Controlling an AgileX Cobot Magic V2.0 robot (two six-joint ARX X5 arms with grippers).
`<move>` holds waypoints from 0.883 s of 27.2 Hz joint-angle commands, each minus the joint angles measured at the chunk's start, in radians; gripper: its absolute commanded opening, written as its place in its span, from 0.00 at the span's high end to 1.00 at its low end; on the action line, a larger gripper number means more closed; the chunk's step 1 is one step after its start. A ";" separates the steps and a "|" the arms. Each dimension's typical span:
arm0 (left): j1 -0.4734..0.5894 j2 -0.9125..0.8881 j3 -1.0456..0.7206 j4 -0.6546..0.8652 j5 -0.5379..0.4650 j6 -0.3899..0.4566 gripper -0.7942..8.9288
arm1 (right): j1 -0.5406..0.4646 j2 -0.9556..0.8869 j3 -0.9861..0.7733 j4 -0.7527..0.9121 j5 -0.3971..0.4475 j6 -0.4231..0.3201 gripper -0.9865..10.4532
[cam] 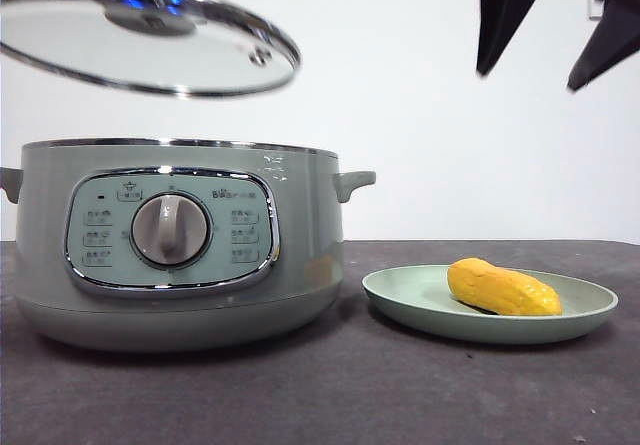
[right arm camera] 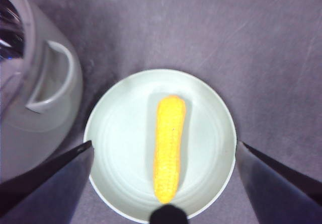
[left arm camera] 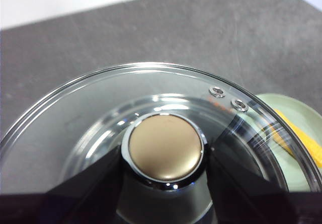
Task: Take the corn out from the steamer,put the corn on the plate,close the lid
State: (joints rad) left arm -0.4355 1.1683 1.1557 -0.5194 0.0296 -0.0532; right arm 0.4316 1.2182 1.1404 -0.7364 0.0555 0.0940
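Glass and chrome hang above the steamer (cam: 175, 240): the lid (cam: 140, 45) is held in the air over the pot's open mouth, tilted slightly, with a clear gap between its rim and the pot's rim. The left gripper (left arm camera: 163, 183) has its jaws clamped on either side of the lid's knob (left arm camera: 165, 153), so this arm alone carries the piece the coming move depends on. Judged from the front view, the lid sits over the pot but looks shifted towards the side away from the plate, so it likely needs centring and levelling before it goes straight down onto the rim.

Yellow-orange corn (cam: 503, 287) already lies on the plate (cam: 400, 300), which rests on the desk (cam: 320, 395) just beside the steamer, on the side of the pot's small handle (right arm camera: 53, 78). In the right wrist view its long axis runs across the middle of the plate, roughly in line with the camera's look. The right gripper (right arm camera: 163, 153) hangs well above the plate with its jaws spread wide and nothing between them; it appears to have no part in the closing.

Counted: one steamer, one lid, one plate, one corn, two grippers. Taking out and plating look done; only closing remains.
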 commanded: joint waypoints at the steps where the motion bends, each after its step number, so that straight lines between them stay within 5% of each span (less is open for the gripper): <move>1: -0.008 0.035 0.011 0.055 0.006 -0.008 0.93 | 0.000 -0.037 -0.006 -0.006 0.004 0.010 0.50; 24: -0.055 0.234 0.008 0.013 -0.004 -0.014 0.93 | 0.000 -0.097 -0.006 -0.024 0.006 0.010 0.50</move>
State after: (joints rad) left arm -0.4873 1.3766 1.1606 -0.5335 0.0265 -0.0639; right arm 0.4316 1.1191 1.1408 -0.7631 0.0570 0.0940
